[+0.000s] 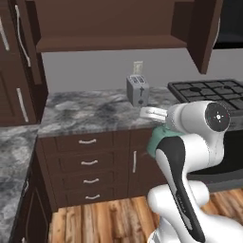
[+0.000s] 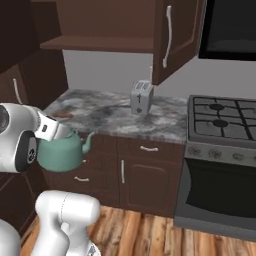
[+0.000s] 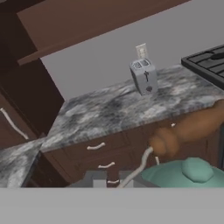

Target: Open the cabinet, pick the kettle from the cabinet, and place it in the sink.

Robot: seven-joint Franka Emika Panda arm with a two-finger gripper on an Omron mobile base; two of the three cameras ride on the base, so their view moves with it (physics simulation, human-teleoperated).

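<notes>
The teal-green kettle point(image 2: 61, 152) hangs in the air in front of the lower drawers, below counter height, spout pointing right. My gripper point(image 2: 58, 132) is shut on its thin arched handle from above. In the hand view the kettle's lid knob point(image 3: 193, 169) and a brown grip on the handle point(image 3: 188, 130) sit just beyond my fingertips point(image 3: 94, 179). From the left base view my arm hides most of the kettle point(image 1: 156, 141). The dark brown cabinet point(image 1: 109, 42) stands open above, its shelf bare, its right door point(image 2: 176, 35) swung out. The sink is out of view.
A grey toaster point(image 2: 141, 97) stands on the grey marbled counter point(image 1: 90, 111) by the back wall. A black gas stove point(image 2: 222, 117) with its oven lies to the right. Drawers with curved pulls point(image 1: 88, 163) face me; a counter corner point(image 1: 14, 152) runs along the left.
</notes>
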